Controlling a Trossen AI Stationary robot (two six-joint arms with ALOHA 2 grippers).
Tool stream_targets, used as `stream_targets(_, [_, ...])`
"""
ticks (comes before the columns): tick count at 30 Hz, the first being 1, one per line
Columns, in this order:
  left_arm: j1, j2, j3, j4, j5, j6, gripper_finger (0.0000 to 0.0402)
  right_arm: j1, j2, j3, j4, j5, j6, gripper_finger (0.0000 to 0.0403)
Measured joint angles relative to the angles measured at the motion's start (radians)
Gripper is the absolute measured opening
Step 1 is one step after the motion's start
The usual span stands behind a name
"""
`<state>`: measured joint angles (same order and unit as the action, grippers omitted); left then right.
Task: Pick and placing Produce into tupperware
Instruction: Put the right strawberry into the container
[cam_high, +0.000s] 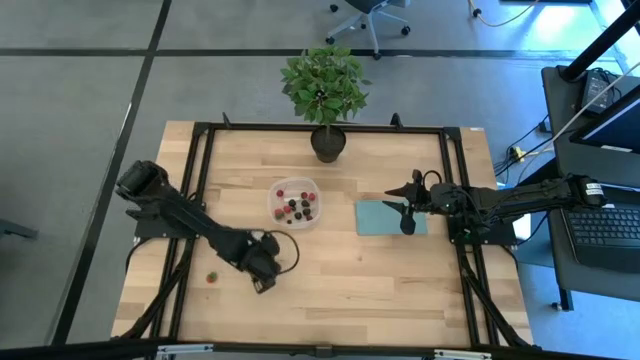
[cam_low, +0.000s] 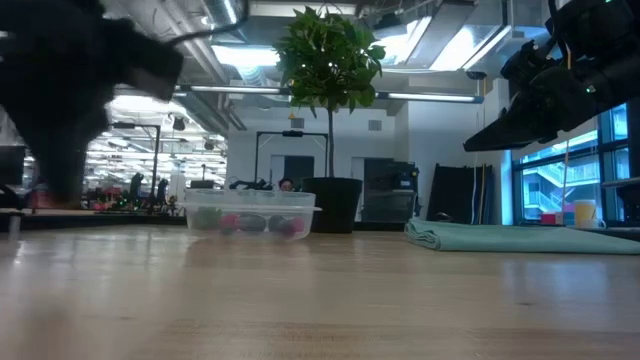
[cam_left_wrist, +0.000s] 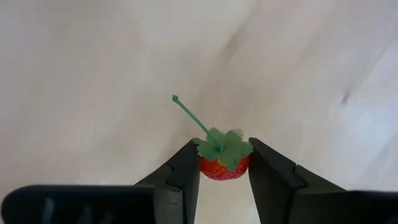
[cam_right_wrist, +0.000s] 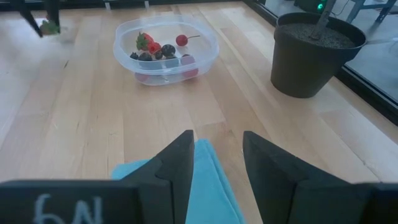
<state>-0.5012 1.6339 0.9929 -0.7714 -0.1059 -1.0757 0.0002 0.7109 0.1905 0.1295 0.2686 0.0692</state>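
Note:
A red strawberry (cam_left_wrist: 224, 167) with a green leaf cap and a thin stem sits between the fingers of my left gripper (cam_left_wrist: 224, 149), which is near the table's near left part (cam_high: 262, 280). Another red berry (cam_high: 212, 278) lies on the wood to its left. The clear tupperware (cam_high: 295, 200) rests on its base at mid-table and holds several red and dark berries (cam_right_wrist: 155, 50). My right gripper (cam_right_wrist: 217, 140) is open and hovers over the teal cloth (cam_high: 390, 217), touching nothing. My left gripper pinches the strawberry by the two sides of its red body (cam_left_wrist: 214, 169), just under the leaf cap (cam_left_wrist: 225, 146). The stem (cam_left_wrist: 189, 115) sticks out past the fingertips. In the right wrist view the strawberry (cam_right_wrist: 50, 27) appears lifted clear of the table.
A potted green plant (cam_high: 325, 90) stands at the table's far edge, behind the tupperware. The teal cloth (cam_low: 500, 236) lies flat to the tupperware's right. A black frame (cam_high: 200, 180) borders the wood. Bare wood lies between my left gripper and the tupperware.

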Motion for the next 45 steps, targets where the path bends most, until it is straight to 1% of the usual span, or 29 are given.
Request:
stream_targets(4, [0.062,-0.090,0.001,0.001,-0.112,0.117,0.0115,0.000,0.000,0.000,0.000,0.000,0.000,0.0141])
stream_targets(7, [0.122,-0.146,0.001,0.002,-0.152,0.202,0.0114,0.000,0.000,0.000,0.000,0.000,0.000,0.0141])
stream_targets(11, [0.231,-0.199,0.003,0.012,-0.218,0.309,0.0110,0.000,0.000,0.000,0.000,0.000,0.000,0.0141])
stream_targets(16, [0.371,-0.207,0.003,0.056,-0.225,0.446,0.0116,0.000,0.000,0.000,0.001,0.000,0.000,0.0141])
stream_targets(18, [0.417,-0.196,0.003,0.106,-0.223,0.505,0.0117,0.000,0.000,0.000,0.000,0.000,0.000,0.0141])
stream_targets(23, [0.516,-0.175,0.004,0.214,-0.160,0.637,0.0112,0.000,0.000,0.000,0.000,0.000,0.001,0.0141])
stream_targets(26, [0.562,-0.160,0.004,0.251,-0.135,0.664,0.0112,0.000,0.000,0.000,0.000,0.000,0.001,0.0141])
stream_targets(31, [0.611,-0.119,0.004,0.272,-0.133,0.667,0.0118,0.000,0.000,0.000,0.000,0.000,0.000,0.0141])
stream_targets(39, [0.637,-0.018,0.004,0.280,-0.124,0.669,0.0120,0.000,0.000,0.000,0.000,0.000,0.000,0.0141])
stream_targets(45, [0.654,0.028,0.004,0.295,-0.109,0.669,0.0120,0.000,0.000,0.000,0.000,0.000,0.000,0.0141])
